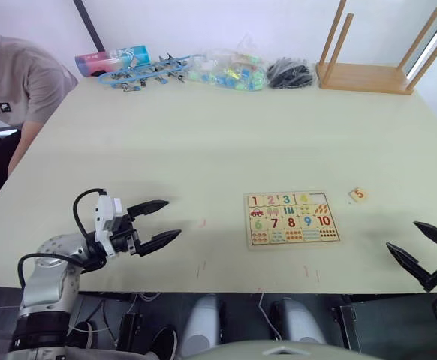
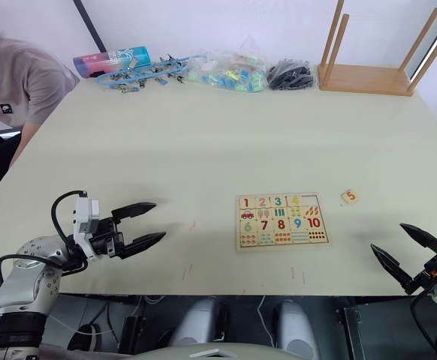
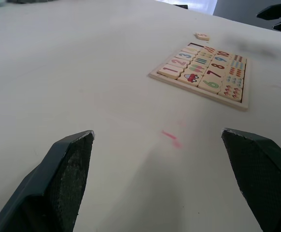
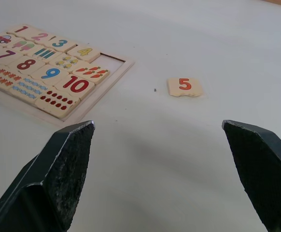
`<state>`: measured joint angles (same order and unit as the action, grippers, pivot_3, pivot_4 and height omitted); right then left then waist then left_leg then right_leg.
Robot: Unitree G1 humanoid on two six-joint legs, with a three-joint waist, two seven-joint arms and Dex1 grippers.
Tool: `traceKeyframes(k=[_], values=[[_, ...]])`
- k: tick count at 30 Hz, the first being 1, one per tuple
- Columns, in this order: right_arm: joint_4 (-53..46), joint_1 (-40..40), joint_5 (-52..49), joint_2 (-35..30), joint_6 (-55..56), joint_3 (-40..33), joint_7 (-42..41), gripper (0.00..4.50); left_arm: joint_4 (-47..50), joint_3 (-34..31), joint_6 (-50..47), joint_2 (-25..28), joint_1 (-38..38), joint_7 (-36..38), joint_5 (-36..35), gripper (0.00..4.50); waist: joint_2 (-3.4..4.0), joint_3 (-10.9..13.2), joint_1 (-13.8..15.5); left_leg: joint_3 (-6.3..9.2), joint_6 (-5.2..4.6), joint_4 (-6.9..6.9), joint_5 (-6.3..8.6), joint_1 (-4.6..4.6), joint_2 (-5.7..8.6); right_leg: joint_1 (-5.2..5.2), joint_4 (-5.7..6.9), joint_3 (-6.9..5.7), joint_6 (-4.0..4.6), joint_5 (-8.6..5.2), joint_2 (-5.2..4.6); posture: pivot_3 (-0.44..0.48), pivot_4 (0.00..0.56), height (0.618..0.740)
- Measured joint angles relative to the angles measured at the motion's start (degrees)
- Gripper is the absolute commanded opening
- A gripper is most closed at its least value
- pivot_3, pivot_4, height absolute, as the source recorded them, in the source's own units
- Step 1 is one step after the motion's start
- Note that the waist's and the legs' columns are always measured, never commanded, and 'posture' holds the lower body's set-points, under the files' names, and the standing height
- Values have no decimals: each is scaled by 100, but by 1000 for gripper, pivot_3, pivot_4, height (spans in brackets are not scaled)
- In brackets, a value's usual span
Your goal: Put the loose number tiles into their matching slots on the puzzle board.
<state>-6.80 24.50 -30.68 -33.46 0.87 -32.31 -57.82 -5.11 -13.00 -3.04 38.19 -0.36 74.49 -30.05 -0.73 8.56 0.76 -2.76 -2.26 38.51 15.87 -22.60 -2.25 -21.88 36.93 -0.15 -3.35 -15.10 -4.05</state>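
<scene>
1. Pale cream table (image 1: 203,150) under both arms, white wall behind, clutter along the far edge.
2. Left gripper (image 1: 161,222) low over the near left of the table, fingers spread wide, nothing between them.
3. Right gripper (image 1: 423,245) at the near right edge, fingers likewise spread wide and empty.
4. Puzzle board (image 1: 291,218) flat on the table between the two grippers, well ahead of the left fingertips and nearer the right gripper, off to its inner side.
5. Upper row of the board filled with tiles 1 (image 4: 21,29), 2 (image 4: 42,36), 3 (image 4: 60,43) and 4 (image 4: 84,51); last slot (image 4: 112,61) of that row bare.
6. Tile 5 (image 4: 185,86) loose on the table, just beyond the board's empty corner, ahead of the right gripper and apart from both fingers; red digit facing up.
7. Far beyond both grippers: upturned wooden stool (image 1: 374,69), black bundle (image 1: 290,73), clear bag of coloured pieces (image 1: 226,71), blue clips (image 1: 143,73).
8. Person in a grey shirt (image 1: 19,79) at the table's far left corner, well away from the left gripper.
</scene>
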Motion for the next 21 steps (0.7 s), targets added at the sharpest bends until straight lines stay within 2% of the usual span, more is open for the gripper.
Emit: traceKeyframes(k=[11,21], values=[[124,-1010,202,-524,-852,540,372,4433,26,248,23,4,-522,435,1,4500,-1,-1,-3,1,0,1,0,-2,5,-1,1,-1,-5,3,4,0,150,737],[1098,-2369,797,-1071,-1642,1428,568,4433,68,492,-1,13,-924,821,-43,4500,0,-1,-6,0,-1,4,-1,-3,11,0,1,-1,-6,4,8,0,150,737]])
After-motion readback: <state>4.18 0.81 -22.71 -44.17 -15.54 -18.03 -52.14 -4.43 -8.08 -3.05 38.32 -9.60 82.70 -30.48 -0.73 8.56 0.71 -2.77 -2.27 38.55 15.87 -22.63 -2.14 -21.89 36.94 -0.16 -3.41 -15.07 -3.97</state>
